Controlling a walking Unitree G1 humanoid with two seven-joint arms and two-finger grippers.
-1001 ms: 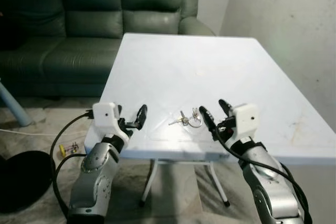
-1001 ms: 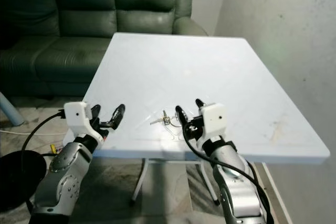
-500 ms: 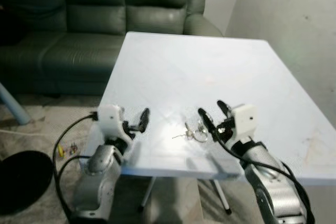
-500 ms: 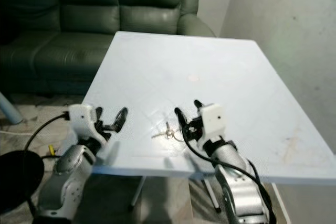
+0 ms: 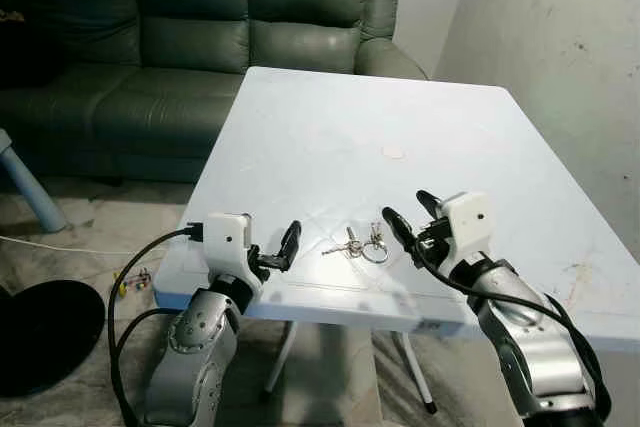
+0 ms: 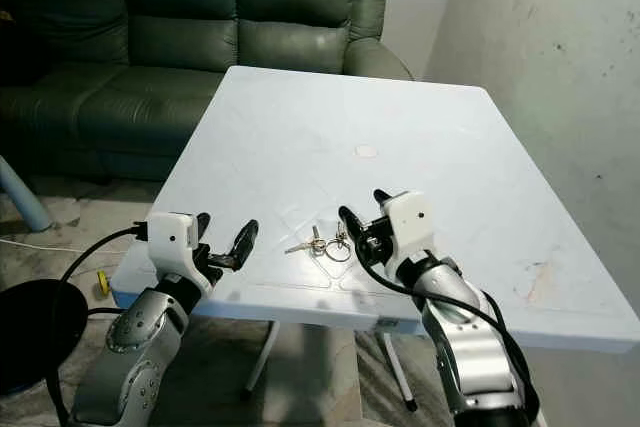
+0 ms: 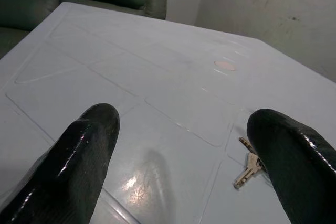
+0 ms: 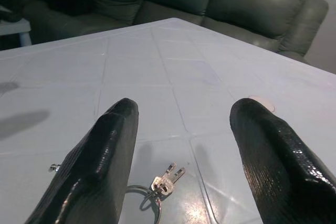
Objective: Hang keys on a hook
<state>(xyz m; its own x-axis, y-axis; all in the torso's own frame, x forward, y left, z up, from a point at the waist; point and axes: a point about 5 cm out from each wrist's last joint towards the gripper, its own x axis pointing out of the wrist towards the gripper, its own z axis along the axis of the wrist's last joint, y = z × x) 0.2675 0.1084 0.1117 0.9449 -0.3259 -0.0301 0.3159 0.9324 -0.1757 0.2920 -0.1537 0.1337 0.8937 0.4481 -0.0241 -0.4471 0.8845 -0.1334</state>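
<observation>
Silver keys (image 5: 362,243) flat on table (image 5: 330,127)

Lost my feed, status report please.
Both end effectors open: right end effector beside the keys, left end effector idle. Keys flat on table.

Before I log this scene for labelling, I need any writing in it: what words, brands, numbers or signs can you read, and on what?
None: no readable text anywhere.
Keys: any stamping too small to read.
Table, sofa, wall: no marks legible.

Your keys (image 5: 361,243) lie near the table's (image 5: 450,137) near edge, between both hands; the sofa (image 5: 180,37) sits beyond, far left.
</observation>
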